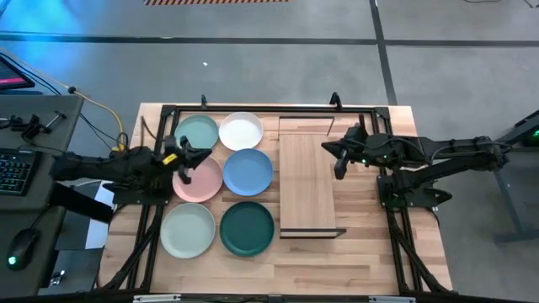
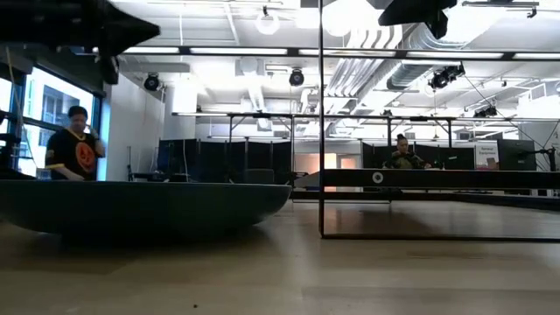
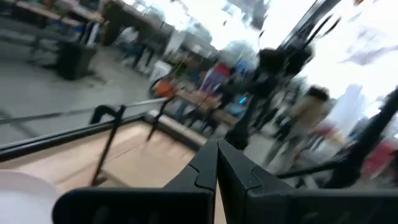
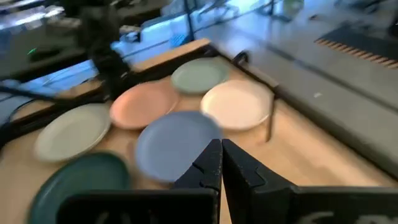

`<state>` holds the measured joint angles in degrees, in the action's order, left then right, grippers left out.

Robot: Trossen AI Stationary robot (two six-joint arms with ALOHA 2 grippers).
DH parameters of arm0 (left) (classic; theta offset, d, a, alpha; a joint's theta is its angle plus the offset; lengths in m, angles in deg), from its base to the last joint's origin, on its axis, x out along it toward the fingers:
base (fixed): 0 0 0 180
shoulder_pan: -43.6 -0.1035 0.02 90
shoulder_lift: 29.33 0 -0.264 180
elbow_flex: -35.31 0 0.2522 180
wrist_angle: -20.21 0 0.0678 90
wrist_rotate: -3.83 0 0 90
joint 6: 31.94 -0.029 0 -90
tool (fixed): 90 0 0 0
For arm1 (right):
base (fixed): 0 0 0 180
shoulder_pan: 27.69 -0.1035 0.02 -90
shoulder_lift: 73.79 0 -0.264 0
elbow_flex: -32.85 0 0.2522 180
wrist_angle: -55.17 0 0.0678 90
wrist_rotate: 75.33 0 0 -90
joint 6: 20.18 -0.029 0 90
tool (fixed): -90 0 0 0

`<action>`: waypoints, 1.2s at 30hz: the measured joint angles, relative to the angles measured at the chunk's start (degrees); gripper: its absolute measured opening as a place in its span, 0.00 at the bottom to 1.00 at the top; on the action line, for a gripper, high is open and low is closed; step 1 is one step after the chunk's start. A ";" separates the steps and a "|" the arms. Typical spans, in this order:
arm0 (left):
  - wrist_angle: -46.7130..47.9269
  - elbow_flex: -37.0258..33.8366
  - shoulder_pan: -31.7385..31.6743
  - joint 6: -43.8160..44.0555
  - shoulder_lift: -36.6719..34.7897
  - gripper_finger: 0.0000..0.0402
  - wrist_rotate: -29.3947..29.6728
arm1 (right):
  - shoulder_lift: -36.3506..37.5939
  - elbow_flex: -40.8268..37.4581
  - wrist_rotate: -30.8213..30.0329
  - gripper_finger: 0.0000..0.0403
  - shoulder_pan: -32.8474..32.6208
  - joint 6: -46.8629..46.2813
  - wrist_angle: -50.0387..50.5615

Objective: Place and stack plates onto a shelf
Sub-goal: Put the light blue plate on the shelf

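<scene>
Six round plates lie flat on the table in two columns: pale green [image 1: 198,133], white [image 1: 242,130], pink [image 1: 198,179], blue [image 1: 248,171], a second pale green [image 1: 188,230] and dark teal [image 1: 247,227]. The shelf [image 1: 306,181], a light-wood board with black frame ends, stands to their right with nothing on it. My left gripper [image 1: 187,164] hovers shut over the pink plate's far-left rim. My right gripper [image 1: 339,164] hovers shut over the shelf's right edge. The right wrist view shows the blue plate [image 4: 177,143] nearest its shut fingers [image 4: 221,163].
A black metal frame [image 1: 253,109] runs around the table's work area. Bare wood lies near the table's near edge [image 1: 286,269]. A desk with a keyboard [image 1: 15,172] stands left of the table. In the low view a person [image 2: 77,144] stands in the room behind.
</scene>
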<state>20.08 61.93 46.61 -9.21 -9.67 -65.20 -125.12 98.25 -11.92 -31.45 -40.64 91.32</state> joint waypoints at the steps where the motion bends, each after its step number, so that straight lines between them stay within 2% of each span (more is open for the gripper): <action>1: 0.12 2.18 0.00 -1.06 2.96 0.00 0.61 | 0.00 0.00 -0.57 0.00 0.40 0.00 -0.72; 4: 1.65 9.08 -0.31 -4.98 10.63 0.00 1.79 | 0.00 0.00 -0.68 0.00 1.92 0.04 -2.43; 8: 8.99 17.82 -2.11 -5.93 18.14 0.00 2.15 | -0.01 -0.02 1.59 0.00 3.11 1.87 -3.77; 13: 17.46 25.38 -4.76 -6.91 22.83 0.00 -3.30 | -0.02 -0.06 4.11 0.00 3.11 6.39 -3.86; 17: 19.06 27.37 -6.07 -8.05 24.31 0.00 -5.31 | 0.26 -0.07 6.21 0.00 3.14 8.96 -3.11; 21: 20.12 27.43 -6.83 -7.87 24.25 0.02 -5.40 | 1.50 -0.07 6.69 0.00 3.11 8.55 2.98; 26: 25.65 27.43 -8.66 -0.33 24.79 0.06 -3.96 | 4.22 -0.09 5.02 0.00 3.14 6.31 7.39; 28: 29.80 27.43 -10.47 3.93 25.69 0.09 -4.57 | 5.04 -0.09 4.96 0.00 3.14 6.68 6.99; 32: 41.10 30.19 -16.14 9.57 28.49 0.20 -9.45 | 5.67 -0.09 4.93 0.00 3.14 7.41 5.69; 36: 49.45 34.35 -22.13 8.61 32.87 0.31 -10.92 | 5.35 -0.54 4.90 0.00 3.14 7.34 4.73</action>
<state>69.53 96.29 24.48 -0.60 23.19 -76.12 -119.76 97.71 -7.02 -28.31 -33.30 96.05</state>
